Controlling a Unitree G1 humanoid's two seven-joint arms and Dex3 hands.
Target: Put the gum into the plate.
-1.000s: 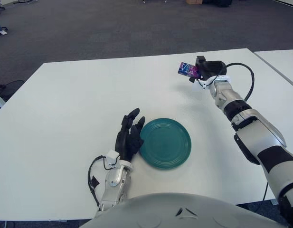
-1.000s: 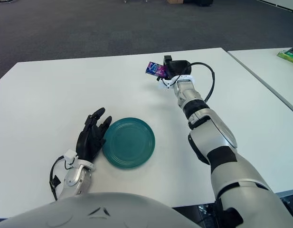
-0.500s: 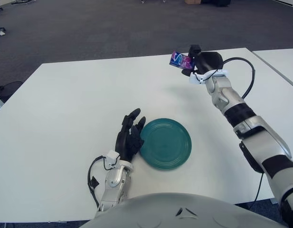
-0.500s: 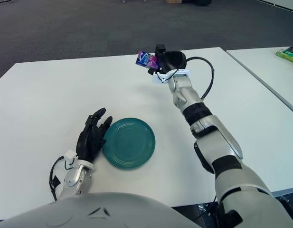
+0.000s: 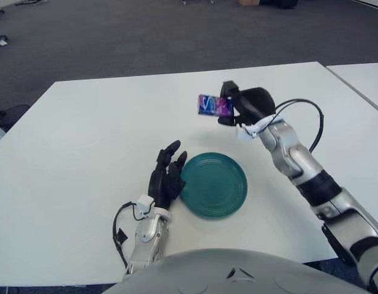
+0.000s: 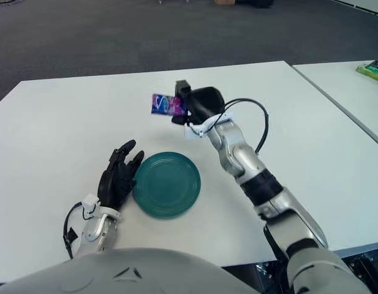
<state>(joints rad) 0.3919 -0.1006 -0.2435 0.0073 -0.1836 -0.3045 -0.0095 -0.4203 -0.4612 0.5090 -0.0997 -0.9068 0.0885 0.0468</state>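
Since a second ago the right hand (image 5: pixel 245 108) has swung from the far right of the table leftward and nearer, carrying the small blue-and-purple gum packet (image 5: pixel 212 105) with it. The packet is now held above the table, just beyond the far edge of the round teal plate (image 5: pixel 214 184) and not over its centre. The black fingers are curled closed on the packet's right end; its printed face is turned to the camera and most of it sticks out to the left of the hand.

The plate lies flat on the white table (image 5: pixel 84 141), near the front edge.

The left hand (image 5: pixel 167 176) has not moved: it rests on the table at the plate's left rim, fingers extended and loosely spread, holding nothing, fingertips pointing away from the robot.

View difference: the right eye view alone shows a green object (image 6: pixel 374 70) on the neighbouring white table (image 6: pixel 348 92) at the far right edge. The left eye view shows that second table only as a bare corner.
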